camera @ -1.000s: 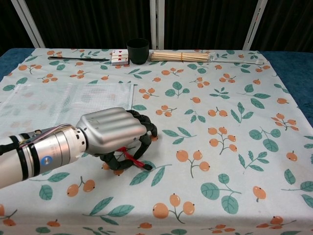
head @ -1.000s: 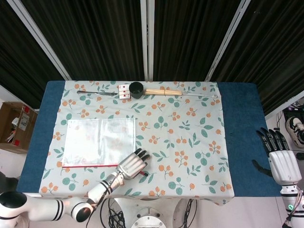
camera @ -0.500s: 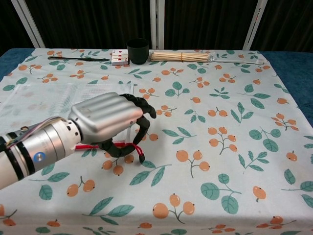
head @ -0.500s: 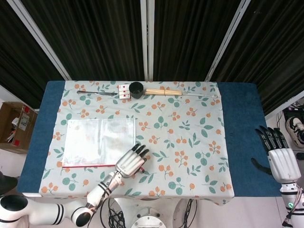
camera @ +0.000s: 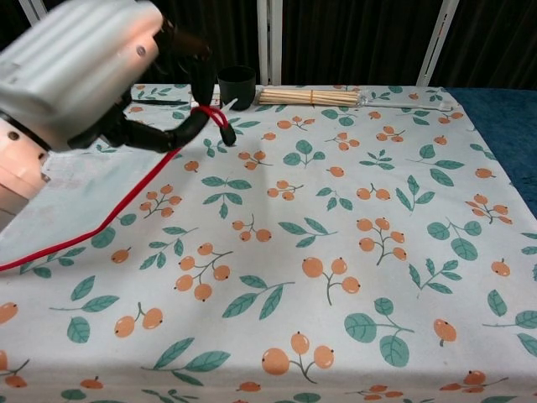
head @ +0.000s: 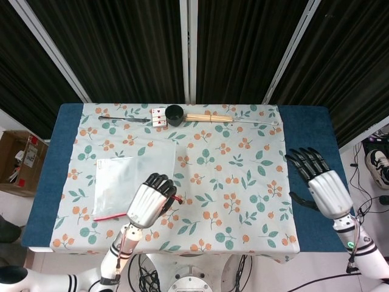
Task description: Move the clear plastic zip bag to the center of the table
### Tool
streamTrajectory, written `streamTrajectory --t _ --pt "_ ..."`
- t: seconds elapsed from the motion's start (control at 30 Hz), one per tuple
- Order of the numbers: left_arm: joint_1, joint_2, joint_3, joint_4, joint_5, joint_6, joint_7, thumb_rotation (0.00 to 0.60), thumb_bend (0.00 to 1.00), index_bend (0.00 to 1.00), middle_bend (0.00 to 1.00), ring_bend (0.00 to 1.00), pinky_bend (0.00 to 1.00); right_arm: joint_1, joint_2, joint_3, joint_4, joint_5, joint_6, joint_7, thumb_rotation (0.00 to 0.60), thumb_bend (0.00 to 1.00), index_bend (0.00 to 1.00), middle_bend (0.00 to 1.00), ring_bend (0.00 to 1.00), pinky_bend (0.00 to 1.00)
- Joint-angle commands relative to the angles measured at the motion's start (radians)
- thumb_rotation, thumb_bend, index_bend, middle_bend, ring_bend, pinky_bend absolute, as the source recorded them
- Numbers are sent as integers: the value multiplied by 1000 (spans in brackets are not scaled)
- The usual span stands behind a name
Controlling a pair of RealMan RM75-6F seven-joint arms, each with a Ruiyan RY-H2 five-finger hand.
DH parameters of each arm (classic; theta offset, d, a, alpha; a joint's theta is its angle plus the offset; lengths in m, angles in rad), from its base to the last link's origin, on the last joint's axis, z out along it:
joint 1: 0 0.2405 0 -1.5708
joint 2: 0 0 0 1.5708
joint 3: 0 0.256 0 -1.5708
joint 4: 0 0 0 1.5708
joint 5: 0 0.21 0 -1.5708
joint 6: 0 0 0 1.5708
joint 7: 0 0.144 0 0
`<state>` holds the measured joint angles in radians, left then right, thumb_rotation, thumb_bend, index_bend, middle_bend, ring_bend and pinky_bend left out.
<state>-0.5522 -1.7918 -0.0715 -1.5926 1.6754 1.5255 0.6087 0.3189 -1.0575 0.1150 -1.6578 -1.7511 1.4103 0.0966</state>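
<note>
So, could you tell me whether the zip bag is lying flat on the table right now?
No. The left robot hand holds its red zip edge lifted.

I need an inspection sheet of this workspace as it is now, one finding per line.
Surface: floral tablecloth over a blue table.
Job's things: clear zip bag, red zip edge lifted, on the table's left part.
Clutter: black cup, playing cards, bundle of wooden sticks, dark thin tool, all along the far edge.
Hands: left hand pinches the bag's red edge; right hand open, over the right edge.
Cables: black cables under the table front.
Surroundings: dark curtains; cardboard box on the floor.
</note>
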Motion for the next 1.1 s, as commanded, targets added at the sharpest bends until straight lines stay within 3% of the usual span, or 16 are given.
streamTrajectory --t 0.03,0.27,0.47,0.73,1.1 --pt "20 -12 -23 -1 49 43 28 600 401 747 667 550 632 102 30 35 -70 -27 -107 21 600 127 25 67 0 50" --pt "41 -19 -42 -37 101 77 78 600 394 752 792 692 732 311 15 96 -152 34 -376 21 600 127 60 91 0 50" --pt "52 -19 -44 -50 120 71 83 600 394 755 838 737 741 478 -74 148 -124 111 -550 50 600 139 164 120 0 51" --pt "72 -5 -51 -63 127 68 76 600 394 759 838 738 741 628 -189 173 -47 188 -682 148 600 158 280 139 0 53" --pt "92 1 -62 -60 133 62 57 600 392 761 837 737 737 745 -290 173 53 210 -731 273 600 176 308 157 0 53"
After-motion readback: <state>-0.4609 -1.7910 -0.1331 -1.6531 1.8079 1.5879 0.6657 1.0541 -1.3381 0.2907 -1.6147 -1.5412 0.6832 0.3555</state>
